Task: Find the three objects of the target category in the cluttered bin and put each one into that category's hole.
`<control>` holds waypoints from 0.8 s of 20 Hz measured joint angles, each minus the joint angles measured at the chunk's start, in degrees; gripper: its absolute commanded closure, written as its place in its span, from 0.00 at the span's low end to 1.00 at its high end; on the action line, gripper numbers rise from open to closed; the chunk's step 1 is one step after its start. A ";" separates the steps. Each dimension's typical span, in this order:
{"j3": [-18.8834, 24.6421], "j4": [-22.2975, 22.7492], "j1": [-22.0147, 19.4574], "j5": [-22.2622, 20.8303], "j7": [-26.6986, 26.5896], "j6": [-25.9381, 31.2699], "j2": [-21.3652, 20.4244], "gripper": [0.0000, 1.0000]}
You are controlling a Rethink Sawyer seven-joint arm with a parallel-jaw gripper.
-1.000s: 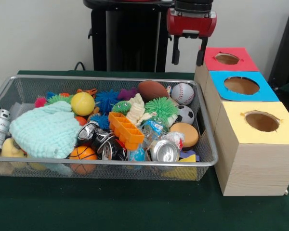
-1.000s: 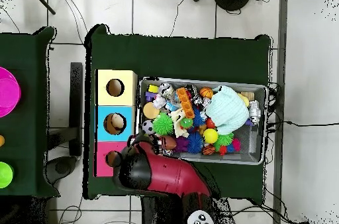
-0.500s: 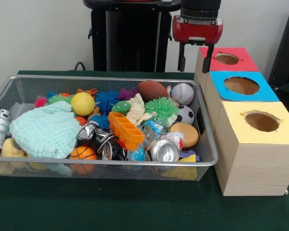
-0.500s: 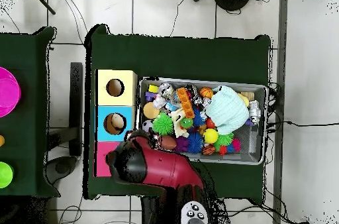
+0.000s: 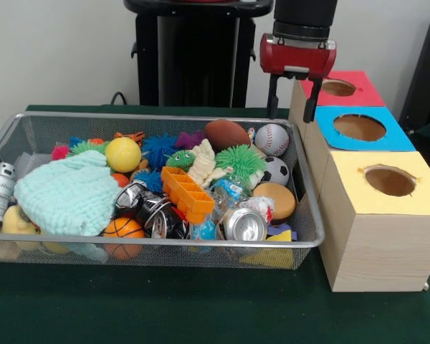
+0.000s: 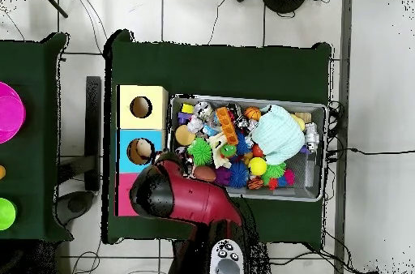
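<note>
The wire-mesh bin (image 5: 150, 242) is full of toys; it also shows in the overhead view (image 6: 243, 99). The mint-green knit cloth (image 5: 68, 195) lies at its left end, but at its right end in the overhead view (image 6: 278, 134). A cream lumpy soft piece (image 5: 204, 163) lies mid-bin; I cannot tell if it is the cream knit. The polka-dot cloth is hidden. The yellow-faced hole (image 5: 390, 180) tops the nearest wooden box, also in the overhead view (image 6: 141, 107). My gripper (image 5: 291, 107) hangs open and empty over the bin's far right corner, beside the red box.
The blue-faced hole (image 5: 359, 127) and red-faced hole (image 5: 337, 87) sit behind the yellow one. Balls, spiky toys, an orange tray (image 5: 188, 195) and crushed cans (image 5: 244, 225) fill the bin. My red arm (image 6: 174, 198) covers the bin's corner in the overhead view.
The gripper has moved right in the front view and slightly lower, toward the red box. The bin's contents have not moved.
</note>
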 measured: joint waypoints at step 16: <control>-1.45 -3.90 -1.67 1.87 0.01 -8.81 4.49 0.00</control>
